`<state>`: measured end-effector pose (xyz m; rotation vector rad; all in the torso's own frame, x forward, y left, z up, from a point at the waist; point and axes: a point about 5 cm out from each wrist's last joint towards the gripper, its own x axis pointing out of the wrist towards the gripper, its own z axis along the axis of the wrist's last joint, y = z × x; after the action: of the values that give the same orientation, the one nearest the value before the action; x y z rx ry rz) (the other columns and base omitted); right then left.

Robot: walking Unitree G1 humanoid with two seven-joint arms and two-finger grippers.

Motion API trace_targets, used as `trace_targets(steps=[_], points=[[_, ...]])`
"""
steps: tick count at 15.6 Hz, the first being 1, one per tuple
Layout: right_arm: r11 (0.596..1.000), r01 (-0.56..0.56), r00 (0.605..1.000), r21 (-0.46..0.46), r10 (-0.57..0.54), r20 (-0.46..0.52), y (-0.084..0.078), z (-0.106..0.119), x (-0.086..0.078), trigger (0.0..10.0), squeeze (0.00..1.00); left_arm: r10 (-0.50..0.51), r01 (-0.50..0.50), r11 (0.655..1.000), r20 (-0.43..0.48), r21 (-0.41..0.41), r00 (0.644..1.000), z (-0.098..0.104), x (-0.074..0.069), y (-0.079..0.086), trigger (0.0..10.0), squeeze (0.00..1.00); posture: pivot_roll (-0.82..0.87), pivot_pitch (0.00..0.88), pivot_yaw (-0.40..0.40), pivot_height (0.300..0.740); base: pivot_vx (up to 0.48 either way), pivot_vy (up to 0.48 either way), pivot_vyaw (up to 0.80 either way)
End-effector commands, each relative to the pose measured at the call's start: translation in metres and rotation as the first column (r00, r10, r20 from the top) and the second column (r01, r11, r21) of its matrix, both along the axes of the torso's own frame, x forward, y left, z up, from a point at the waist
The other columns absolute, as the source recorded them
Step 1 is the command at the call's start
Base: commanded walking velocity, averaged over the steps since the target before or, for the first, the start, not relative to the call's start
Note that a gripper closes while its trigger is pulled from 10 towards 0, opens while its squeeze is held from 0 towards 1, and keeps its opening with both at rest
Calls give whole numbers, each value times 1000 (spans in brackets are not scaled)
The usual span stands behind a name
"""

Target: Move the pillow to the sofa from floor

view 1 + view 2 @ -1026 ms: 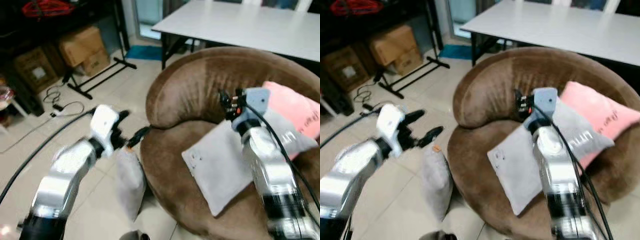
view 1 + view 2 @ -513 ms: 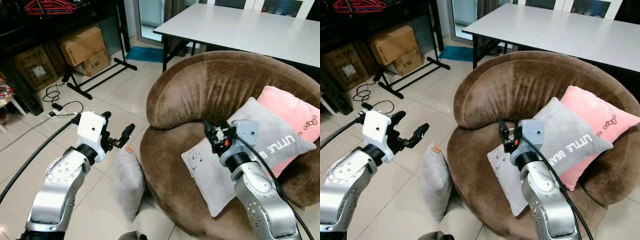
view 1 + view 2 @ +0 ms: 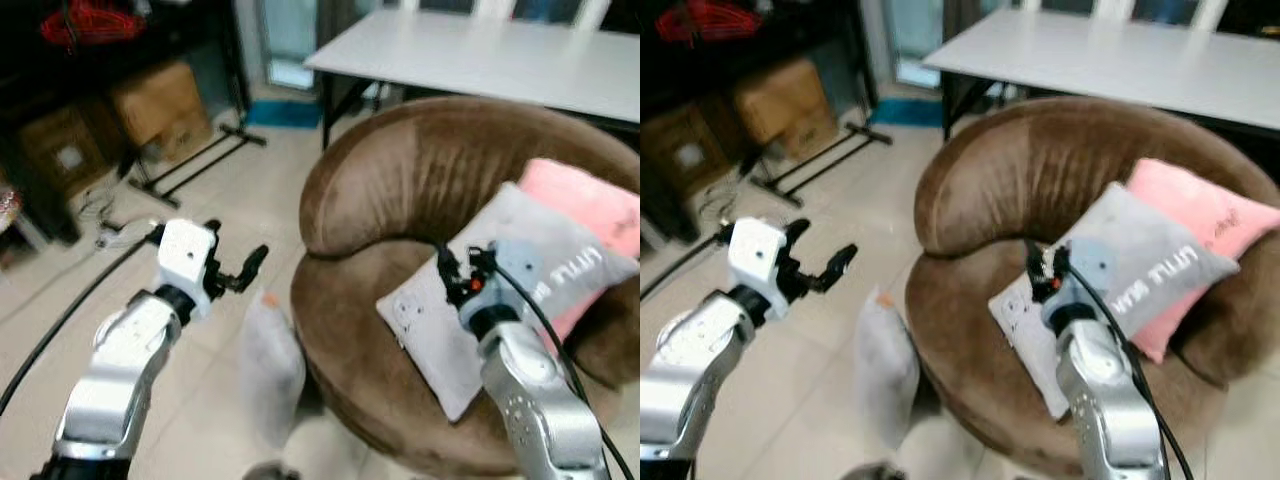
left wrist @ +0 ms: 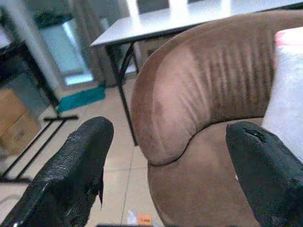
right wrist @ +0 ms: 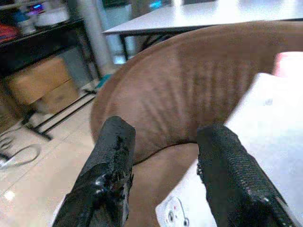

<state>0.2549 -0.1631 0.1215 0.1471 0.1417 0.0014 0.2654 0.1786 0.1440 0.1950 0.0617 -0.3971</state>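
A grey pillow [image 3: 270, 365] stands on edge on the tiled floor, leaning against the front left of the round brown sofa [image 3: 400, 190]. My left gripper [image 3: 240, 248] hovers open above and to the left of it, apart from it; in the left wrist view its fingers [image 4: 75, 165] are spread wide with nothing between them. My right gripper [image 3: 457, 270] is open over the sofa seat, high above and short of a flat grey pillow [image 3: 435, 335] lying there. A lettered grey pillow [image 3: 565, 270] and a pink pillow [image 3: 590, 205] rest against the sofa back.
A white table [image 3: 480, 60] stands behind the sofa. Cardboard boxes [image 3: 160, 95], a black rack foot [image 3: 195, 155] and loose cables [image 3: 100, 215] lie at the far left. Bare tiles stretch left of the floor pillow.
The right gripper has moved sideways at about the same height, high above and short of the flat grey pillow. The left gripper stays near the floor pillow. The view has shifted slightly and blurred.
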Motion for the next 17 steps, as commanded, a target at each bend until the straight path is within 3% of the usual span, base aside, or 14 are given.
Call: trace_targets(steps=[1, 5, 7, 9, 12, 17], points=[[1000, 2, 999, 1, -2, -34, 3, -3, 1, 10000, 0, 14, -14, 1000, 6, 17, 1000, 1, 1, 5, 10000, 0, -74, 0, 67, 740, 0, 337, 0], [1000, -5, 999, -9, 4, -47, -5, -6, 1, 10000, 0, -1, 1, 1000, 3, 15, 1000, -1, 6, 1, 10000, 0, -72, 0, 74, 740, 0, 337, 0], [1000, -25, 999, 15, 26, -36, 3, 1, 7, 10000, 0, 59, -59, 998, 10, -8, 998, 2, 3, 10, 10000, 0, -51, 0, 37, 740, 0, 0, 0], [996, -78, 995, -33, 75, -72, 7, -6, 4, 10000, 0, 75, -75, 997, -16, -27, 997, -4, -4, 8, 10000, 0, -40, 0, 19, 740, 0, 0, 0], [994, -98, 993, -38, 95, -73, 10, -6, 2, 10000, 0, 69, -70, 996, -20, -47, 997, -6, -6, 5, 10000, 0, -47, 0, 25, 740, 0, 0, 800], [997, -71, 996, 4, 71, -61, 15, -5, 8, 10000, 0, 41, -42, 999, -31, -17, 999, -4, -2, 7, 10000, 0, -40, 0, 42, 740, 310, 0, 638]])
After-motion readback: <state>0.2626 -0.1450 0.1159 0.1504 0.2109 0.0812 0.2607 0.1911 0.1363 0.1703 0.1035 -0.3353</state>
